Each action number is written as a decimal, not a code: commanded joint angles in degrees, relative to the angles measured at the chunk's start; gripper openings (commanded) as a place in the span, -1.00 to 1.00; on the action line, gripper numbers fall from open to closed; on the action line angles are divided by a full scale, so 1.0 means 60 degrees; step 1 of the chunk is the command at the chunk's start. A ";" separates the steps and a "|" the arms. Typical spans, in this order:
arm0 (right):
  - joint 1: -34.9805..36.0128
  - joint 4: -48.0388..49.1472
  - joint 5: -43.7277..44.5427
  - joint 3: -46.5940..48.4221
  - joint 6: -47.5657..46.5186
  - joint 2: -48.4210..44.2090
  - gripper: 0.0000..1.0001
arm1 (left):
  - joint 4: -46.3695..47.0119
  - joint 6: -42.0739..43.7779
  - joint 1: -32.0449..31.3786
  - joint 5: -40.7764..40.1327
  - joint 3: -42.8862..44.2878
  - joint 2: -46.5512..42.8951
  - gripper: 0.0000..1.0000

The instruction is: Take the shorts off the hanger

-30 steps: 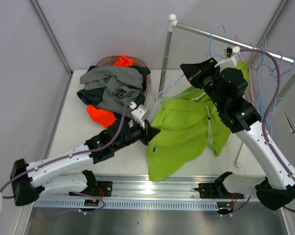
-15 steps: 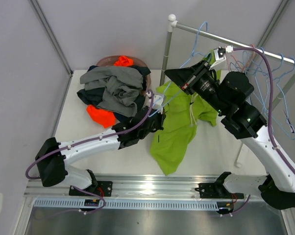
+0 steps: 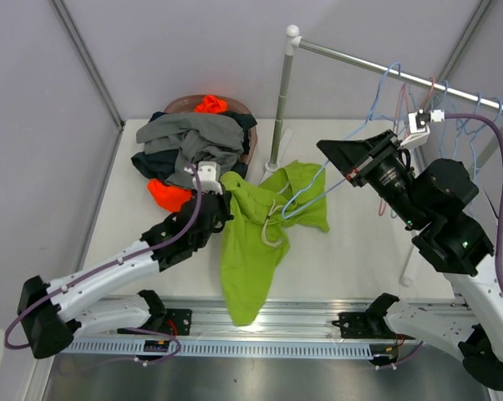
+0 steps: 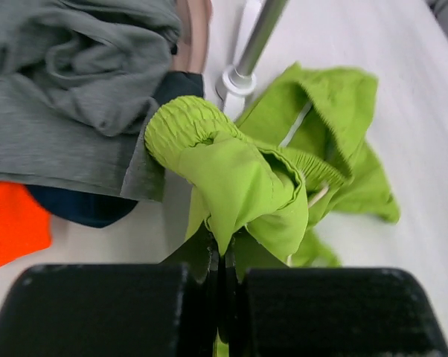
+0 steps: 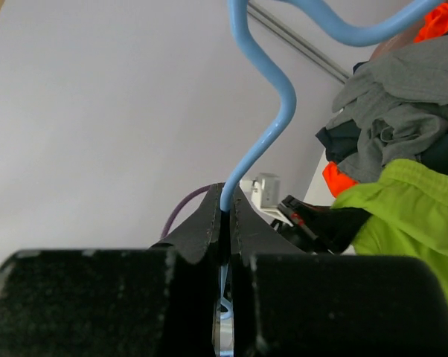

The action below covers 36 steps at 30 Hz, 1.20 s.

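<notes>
The change is one of separation: over the last second the left gripper (image 3: 211,202) has hauled the lime green shorts (image 3: 245,259) away from the spot under the rack, across the table (image 3: 360,246) towards the pile of grey shorts (image 3: 193,142) and orange shorts (image 3: 170,197), while the right gripper (image 3: 328,150) has moved slightly away from the rack rail (image 3: 360,58). The left wrist view shows the left claw clamped on a bunched fold of the elastic waistband, the cloth squeezed between its closed fingers. The right wrist view shows the right claw pinched tight on the wire of the blue hanger (image 5: 291,110). From above, the shorts now lie as a long, narrow drape from the left gripper down towards the near edge, no longer spread wide, and the white drawstring (image 3: 272,234) loops loose over them. The hanger's wire reaches from the right gripper down onto the upper right flap of green cloth, so the garment looks mostly stripped, but I cannot tell whether that last flap has slipped free or is caught on the wire. If caught, the two arms likely need to pull a little further apart.
</notes>
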 commanded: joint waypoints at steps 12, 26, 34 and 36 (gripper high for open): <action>-0.2333 0.2428 -0.3494 0.0287 0.0544 0.2900 -1.00 | -0.0380 -0.0646 0.0107 -0.0409 -0.0781 -0.1790 -1.00; -0.3535 0.4436 -0.3948 0.0405 0.1159 0.3634 -1.00 | 0.0365 -0.0573 0.0107 -0.0145 -0.1645 -0.1703 -1.00; -0.4091 0.4407 -0.3875 0.0069 0.1466 0.3458 -1.00 | 0.0630 -0.0573 0.0107 0.0075 -0.1631 -0.1322 -1.00; -0.4252 0.4523 -0.3890 -0.0209 0.1657 0.3400 -1.00 | 0.0557 -0.0602 0.0107 0.0089 -0.1631 -0.1322 -1.00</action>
